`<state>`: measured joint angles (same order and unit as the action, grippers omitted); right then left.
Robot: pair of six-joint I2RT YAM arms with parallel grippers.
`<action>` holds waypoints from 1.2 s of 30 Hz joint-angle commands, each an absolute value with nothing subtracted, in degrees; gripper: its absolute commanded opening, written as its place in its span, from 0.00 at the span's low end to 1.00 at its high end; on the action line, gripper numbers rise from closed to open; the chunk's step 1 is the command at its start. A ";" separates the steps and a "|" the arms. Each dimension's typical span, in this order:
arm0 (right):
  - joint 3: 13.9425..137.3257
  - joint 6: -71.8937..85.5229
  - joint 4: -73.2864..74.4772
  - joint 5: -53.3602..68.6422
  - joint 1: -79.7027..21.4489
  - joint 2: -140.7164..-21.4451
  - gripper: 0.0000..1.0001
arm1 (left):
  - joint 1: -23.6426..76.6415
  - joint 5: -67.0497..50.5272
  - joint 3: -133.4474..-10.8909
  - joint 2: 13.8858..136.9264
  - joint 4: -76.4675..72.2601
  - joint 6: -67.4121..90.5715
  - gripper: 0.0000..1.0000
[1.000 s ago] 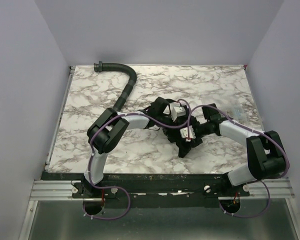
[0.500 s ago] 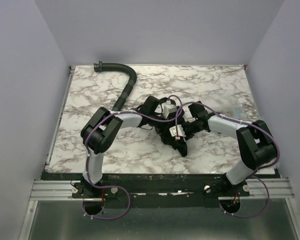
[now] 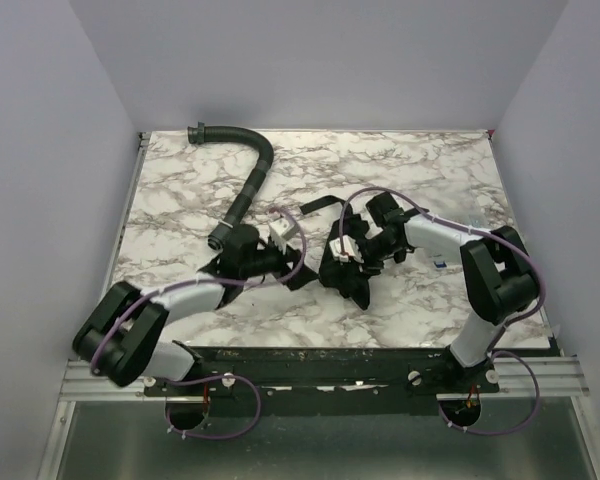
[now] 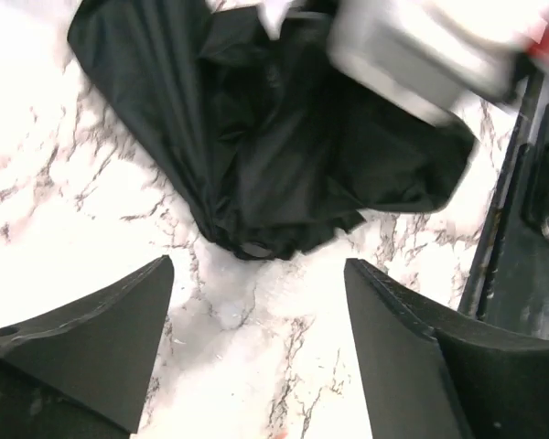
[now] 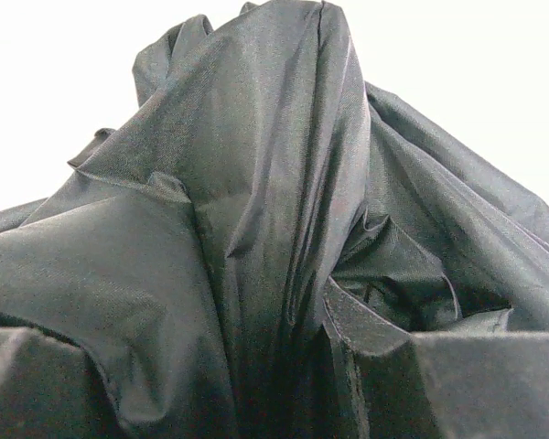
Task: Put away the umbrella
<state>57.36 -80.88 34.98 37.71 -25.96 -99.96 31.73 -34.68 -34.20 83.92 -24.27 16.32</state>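
Note:
The umbrella (image 3: pixel 346 282) lies as a crumpled black bundle on the marble table, right of centre and near the front. My right gripper (image 3: pixel 350 256) is at its upper side, and in the right wrist view dark fabric (image 5: pixel 256 210) fills the frame, bunched between the jaws of this gripper (image 5: pixel 284 375), which is shut on it. My left gripper (image 3: pixel 292 268) is raised just left of the bundle, apart from it. In the left wrist view this gripper (image 4: pixel 258 274) is open over bare marble, with the umbrella's fabric (image 4: pixel 274 155) a short way ahead.
A black ribbed curved hose (image 3: pixel 248 190) lies at the back left of the table (image 3: pixel 180 220). A thin black strap (image 3: pixel 318 206) lies behind the bundle. The dark front rail (image 4: pixel 522 210) runs on the near side of the left gripper. Purple-grey walls enclose three sides.
The left gripper opened, let go of the umbrella, and its arm swung back toward the near left. The right gripper closed on the fabric and shifted left with the bundle.

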 commanded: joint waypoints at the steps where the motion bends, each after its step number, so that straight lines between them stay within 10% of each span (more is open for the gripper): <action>1: 55.27 -67.79 52.70 30.29 -27.14 -108.50 0.20 | 40.29 -23.06 -19.37 69.91 -47.58 -4.13 0.79; 22: 60.70 -57.81 55.17 31.18 -25.85 -116.58 0.20 | 56.84 -5.97 -42.28 95.93 -16.43 -42.22 0.75; 30: 66.72 -61.63 60.67 38.64 -19.68 -113.85 0.43 | 56.69 -9.54 -52.35 105.99 -0.28 -29.99 0.00; 36: 78.90 -65.24 66.51 43.33 -10.15 -110.14 0.71 | 55.96 -18.42 -52.55 109.48 5.41 -21.67 0.00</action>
<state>73.08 -62.94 57.19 44.29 -15.62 -109.89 56.88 -10.74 -55.42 103.09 -10.92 -30.70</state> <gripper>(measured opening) 0.656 0.057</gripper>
